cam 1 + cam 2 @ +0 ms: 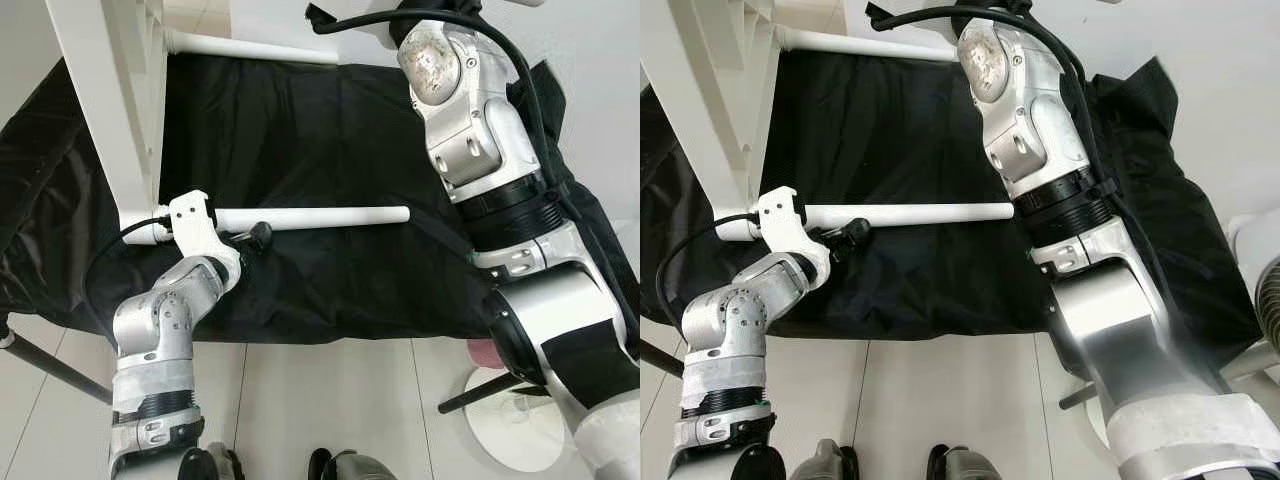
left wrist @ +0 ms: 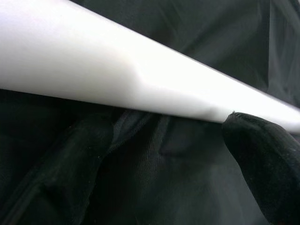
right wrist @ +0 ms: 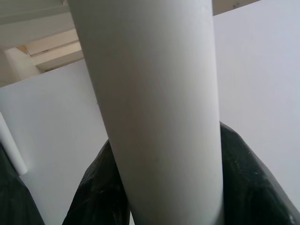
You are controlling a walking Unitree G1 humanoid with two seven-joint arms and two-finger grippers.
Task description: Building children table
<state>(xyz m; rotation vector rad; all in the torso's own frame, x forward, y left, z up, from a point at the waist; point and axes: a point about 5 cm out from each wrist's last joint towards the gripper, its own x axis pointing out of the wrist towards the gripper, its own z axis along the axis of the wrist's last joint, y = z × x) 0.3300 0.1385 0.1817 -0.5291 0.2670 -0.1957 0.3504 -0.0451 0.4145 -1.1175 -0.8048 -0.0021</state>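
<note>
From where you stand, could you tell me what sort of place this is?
Probably a room in a home used for furniture assembly: pale floor tiles, a black cloth spread as a work surface, and a white table frame lying on its side with its legs sticking out.

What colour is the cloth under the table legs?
Black; the cloth shows best in the left eye view.

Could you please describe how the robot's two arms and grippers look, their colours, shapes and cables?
Both arms are silver metal with rounded joints and black ribbed rings. The left arm ends in a white bracket, with a thin black cable looping beside it. The right arm carries a thick black cable. The fingers are black and padded.
</note>
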